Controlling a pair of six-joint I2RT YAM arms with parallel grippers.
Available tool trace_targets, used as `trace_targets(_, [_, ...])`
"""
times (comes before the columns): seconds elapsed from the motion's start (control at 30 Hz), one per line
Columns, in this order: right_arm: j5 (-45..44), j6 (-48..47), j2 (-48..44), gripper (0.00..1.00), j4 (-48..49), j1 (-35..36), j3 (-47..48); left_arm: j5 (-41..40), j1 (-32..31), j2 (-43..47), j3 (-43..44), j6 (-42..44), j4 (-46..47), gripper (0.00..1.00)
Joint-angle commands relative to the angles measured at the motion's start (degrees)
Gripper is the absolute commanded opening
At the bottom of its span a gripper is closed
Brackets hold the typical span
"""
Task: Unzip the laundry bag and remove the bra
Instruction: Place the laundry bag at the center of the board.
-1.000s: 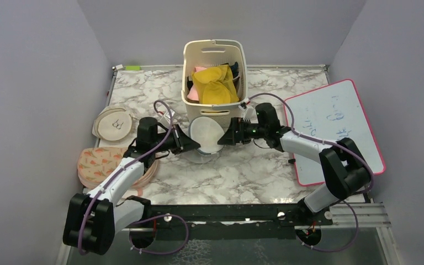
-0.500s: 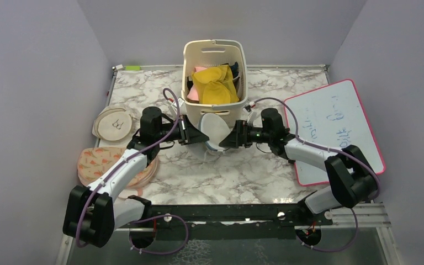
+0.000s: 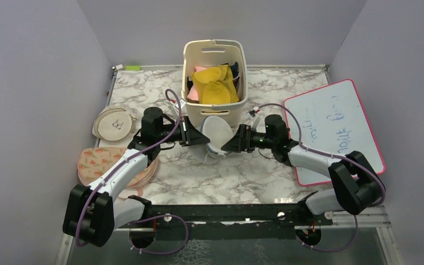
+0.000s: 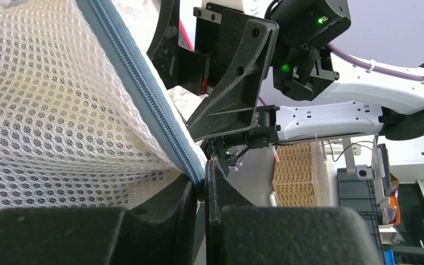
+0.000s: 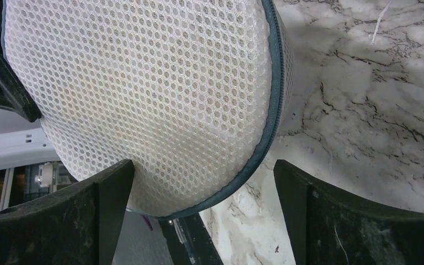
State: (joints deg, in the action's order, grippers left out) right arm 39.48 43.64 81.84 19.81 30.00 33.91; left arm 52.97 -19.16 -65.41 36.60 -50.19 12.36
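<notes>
Bag: white mesh drum (image 3: 216,132) sitting at centre frame in the top view, tipped up on edge, one round face turning toward the camera. It is hanging between the two grippers, just in front of the basket. Whether its lower rim is touching the table (image 3: 243,176) I cannot tell.
Zip: blue-grey trim (image 4: 138,88) running round the rim; in the left wrist view it is slanting from upper left down to lower centre, into the finger tips.
Left gripper: (image 4: 204,185) fingers pressing together, pinching the bag at the zip trim. In the top view it is reaching in from the left of the bag.
Right gripper: (image 5: 201,176) fingers standing spread wide. In its wrist view the bag's lower curve is dipping between them. The finger at lower left is lying against the mesh; the one at lower right is keeping clear of the trim. In the top view it is coming in from the right of the bag.
Basket: cream, slotted (image 3: 187,61), standing at upper centre, holding a yellow cloth (image 3: 215,85) and a pink cloth (image 3: 194,95).
Left side: beige pouch (image 3: 113,124) lying flat, a patterned pouch (image 3: 102,163) lying below it in frame.
Right side: whiteboard (image 3: 331,127) lying flat, pink-edged.
</notes>
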Motion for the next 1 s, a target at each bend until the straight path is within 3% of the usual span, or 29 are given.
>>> trace_targets(0.0, [-2.48,1.72,-2.31,0.95,1.23,-0.22,-2.39,2.15,0.07,1.06,-0.38,1.33,4.2,0.0])
trace_targets(0.1, [0.5,5.08,-1.23,0.86,6.04,-0.58,-2.95,2.8,-0.34,0.78,-0.52,1.38,4.17,0.0])
trace_targets(0.23, [4.69,9.89,0.83,0.57,15.04,-0.58,-3.6,2.59,-1.04,0.51,-1.34,2.69,3.99,0.0])
trace_targets(0.27, [5.05,10.6,0.89,0.53,15.49,-0.59,-3.42,2.16,-1.09,0.4,-1.62,3.18,3.53,0.0])
trace_targets(0.37, [4.53,10.01,-0.03,0.39,12.29,-0.63,-2.15,-1.33,-1.17,0.04,-1.83,6.85,-1.11,0.0])
trace_targets(0.47, [1.01,7.18,-1.68,0.11,3.75,-0.64,-0.03,-5.79,-1.23,-0.03,-1.66,11.27,-6.41,0.0])
trace_targets(0.57, [-4.63,3.67,-2.57,0.05,-6.22,-0.73,3.08,-16.52,-1.98,-0.56,1.78,18.15,-18.28,0.31])
trace_targets(0.67, [-5.28,0.13,-0.98,0.04,-13.8,-1.7,6.88,-24.54,-4.07,-0.84,5.24,24.47,-25.5,0.52])
trace_targets(0.83, [0.16,-5.1,2.48,0.04,-20.44,-3.84,11.22,-32.29,-8.24,0.26,9.25,29.72,-29.83,0.69])
trace_targets(0.97, [1.53,-8.36,2.39,0.04,-23.1,-4.03,13.01,-36.39,-13.84,0.76,11.45,34.56,-30.34,0.77])
